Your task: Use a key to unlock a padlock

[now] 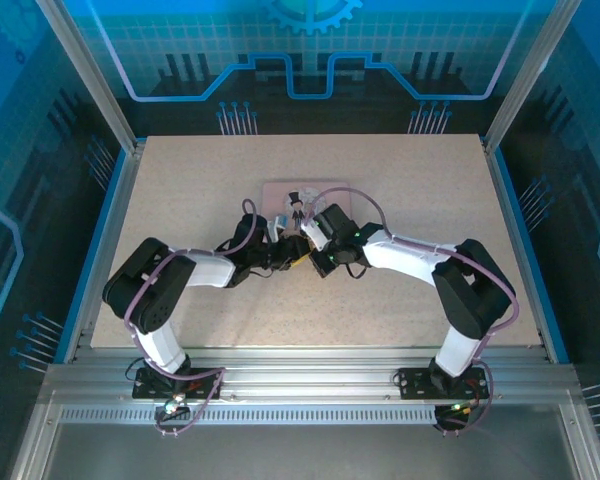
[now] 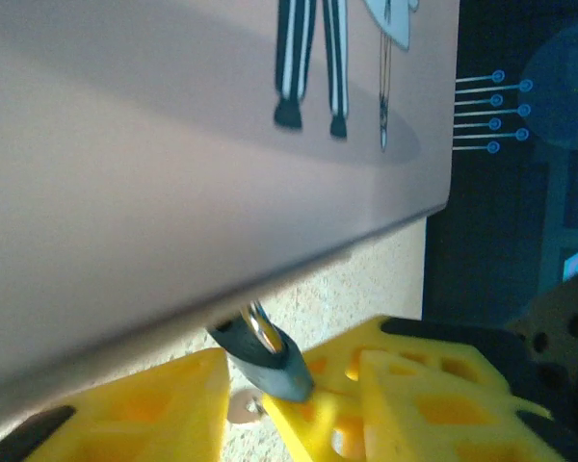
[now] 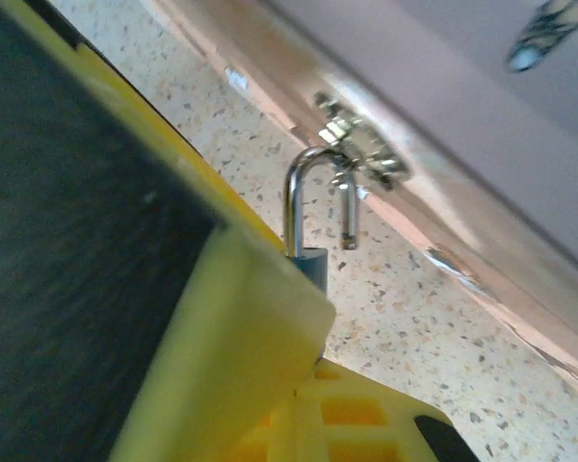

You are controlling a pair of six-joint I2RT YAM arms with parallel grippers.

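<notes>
The padlock (image 2: 268,364), a small dark body with a silver shackle (image 3: 293,207), hangs from the clasp (image 3: 358,156) on the front of the pink box (image 1: 280,193). One shackle leg hangs free of the body, so the shackle stands open. My right gripper (image 3: 313,371) has its yellow fingers pressed together right under the padlock's base (image 3: 315,266). The key is hidden between them. A small pale disc (image 2: 239,408) shows beside that base. My left gripper (image 2: 291,399) holds its fingers apart around the padlock and the right fingertips (image 2: 313,414).
Both arms meet at the box's front edge, left gripper (image 1: 280,257) and right gripper (image 1: 317,258) nearly touching. The box lid (image 2: 173,173) overhangs the left wrist closely. Speckled tabletop (image 1: 400,300) lies around, framed by aluminium rails.
</notes>
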